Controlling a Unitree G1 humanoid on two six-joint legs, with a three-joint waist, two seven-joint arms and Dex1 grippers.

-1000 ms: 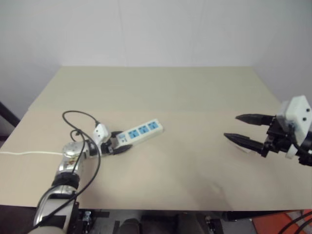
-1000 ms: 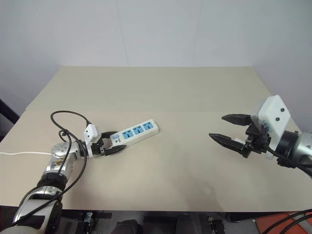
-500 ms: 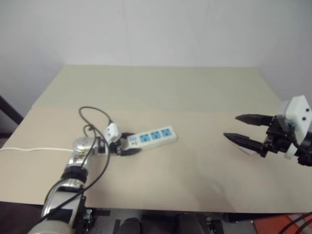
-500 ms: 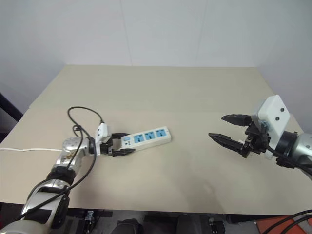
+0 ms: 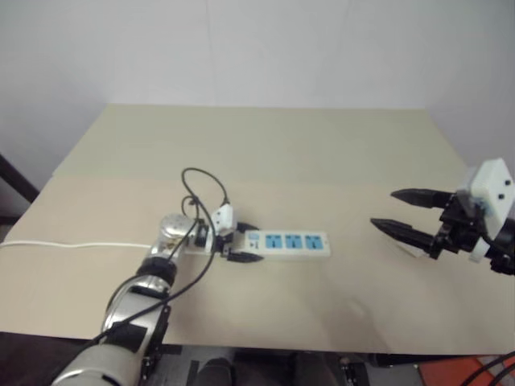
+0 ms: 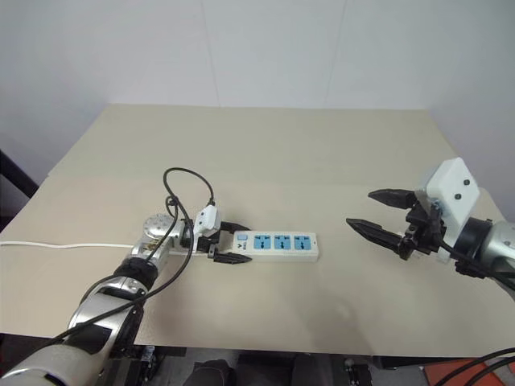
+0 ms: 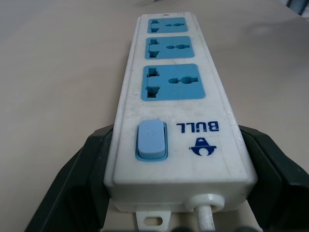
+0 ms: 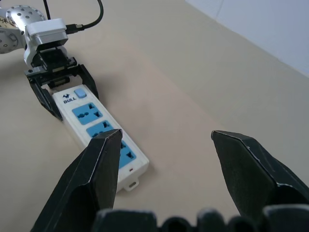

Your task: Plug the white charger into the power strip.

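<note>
Gripping the switch end of the power strip (image 6: 276, 244), the left gripper (image 6: 227, 244) pinches it from both sides, at centre-left of the right eye frame. Risk, as a judgement: the strip pivots or slips if dragged, since only one end is clamped. Right gripper (image 6: 385, 217) hangs spread and empty at far right, well apart. White charger: on the table beneath the right gripper.

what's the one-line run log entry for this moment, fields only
left gripper: shut on switch end of power strip | strip: flat on table, sockets empty | right gripper: open, empty, raised clear of strip | plug-in: not yet done
</note>
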